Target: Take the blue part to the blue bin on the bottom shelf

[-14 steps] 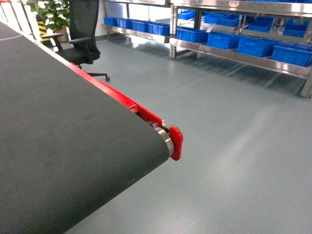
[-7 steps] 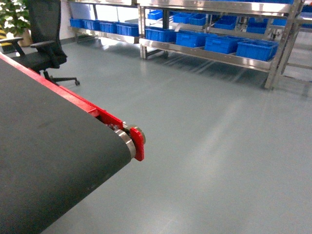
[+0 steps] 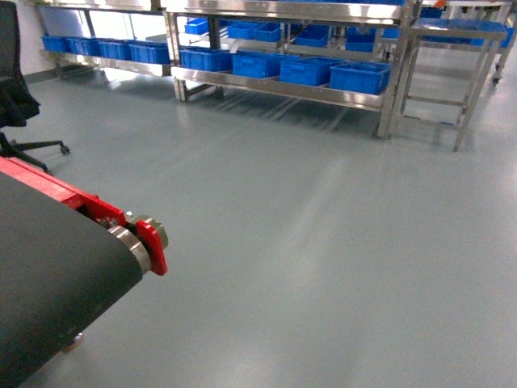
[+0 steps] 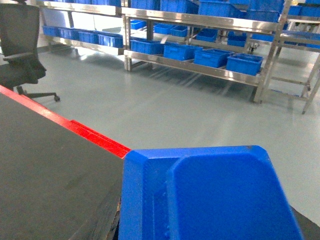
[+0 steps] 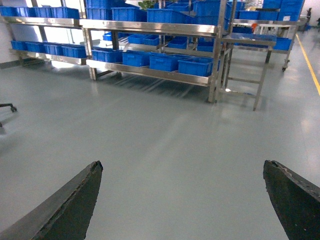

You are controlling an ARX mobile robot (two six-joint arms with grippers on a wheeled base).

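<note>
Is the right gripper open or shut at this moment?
Open. In the right wrist view the right gripper shows its two dark jaws far apart, with only bare grey floor between them.

View has swung right — conveyor [image 3: 56, 267] slides left

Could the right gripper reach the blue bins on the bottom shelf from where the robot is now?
Probably not: the right gripper hangs open over bare floor, and the blue bins on the bottom shelf sit far across it.
</note>
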